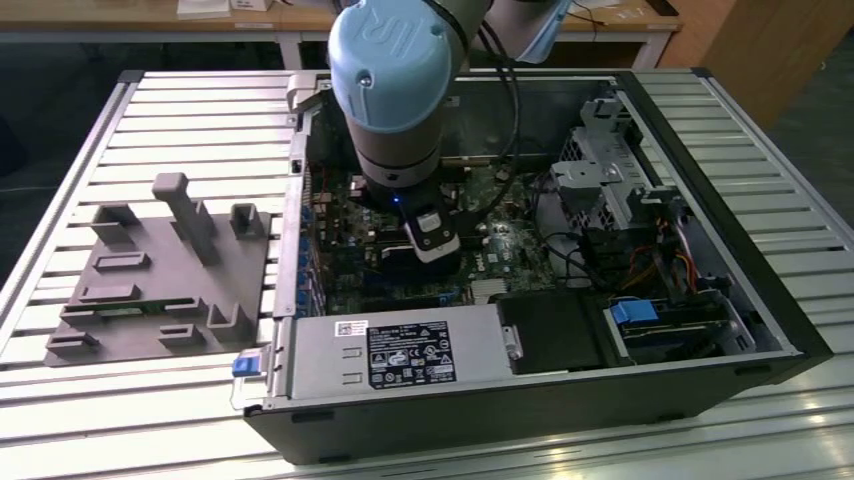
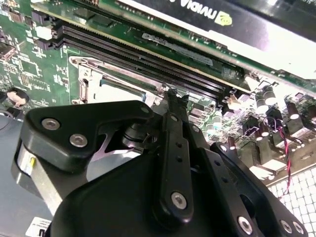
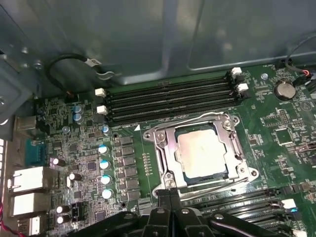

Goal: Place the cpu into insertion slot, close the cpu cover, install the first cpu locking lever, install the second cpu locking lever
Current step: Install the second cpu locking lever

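Observation:
In the first wrist view the cpu lies flat in the insertion slot, its dull silver top showing through the cut-out of the cpu cover, which lies down over it. Thin wire levers run along two opposite sides of the socket. My gripper is shut, its tips together right at the socket's edge beside one lever's end. In the second wrist view the gripper sits just short of the cover. In the exterior view the gripper reaches down into the open computer case.
Memory slots run beside the socket and a graphics card lies beyond them. Capacitors stand close by. The power supply and drive cage crowd the case. A grey fixture block sits outside on the exterior view's left.

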You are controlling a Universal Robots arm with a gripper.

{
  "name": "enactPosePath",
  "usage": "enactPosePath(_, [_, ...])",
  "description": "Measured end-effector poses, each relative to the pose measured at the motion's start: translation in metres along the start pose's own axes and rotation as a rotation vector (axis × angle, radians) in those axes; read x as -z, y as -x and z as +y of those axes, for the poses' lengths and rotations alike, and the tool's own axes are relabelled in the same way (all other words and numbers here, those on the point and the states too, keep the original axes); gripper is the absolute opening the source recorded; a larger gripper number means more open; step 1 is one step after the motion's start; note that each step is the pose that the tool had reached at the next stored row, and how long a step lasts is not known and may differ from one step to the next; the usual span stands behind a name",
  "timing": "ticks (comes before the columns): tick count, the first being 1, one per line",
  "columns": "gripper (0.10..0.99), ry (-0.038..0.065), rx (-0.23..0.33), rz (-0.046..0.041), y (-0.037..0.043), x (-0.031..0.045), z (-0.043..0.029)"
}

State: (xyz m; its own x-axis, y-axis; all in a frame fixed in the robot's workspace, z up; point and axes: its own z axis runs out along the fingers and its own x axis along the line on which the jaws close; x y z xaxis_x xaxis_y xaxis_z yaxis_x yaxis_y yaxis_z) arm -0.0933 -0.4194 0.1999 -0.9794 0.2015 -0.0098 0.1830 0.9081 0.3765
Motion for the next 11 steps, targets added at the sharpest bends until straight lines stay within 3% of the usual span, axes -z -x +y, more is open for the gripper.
enactPosePath(11, [0.106, 0.011, -0.001, 0.0019, -0.0055, -0.0062, -0.0039])
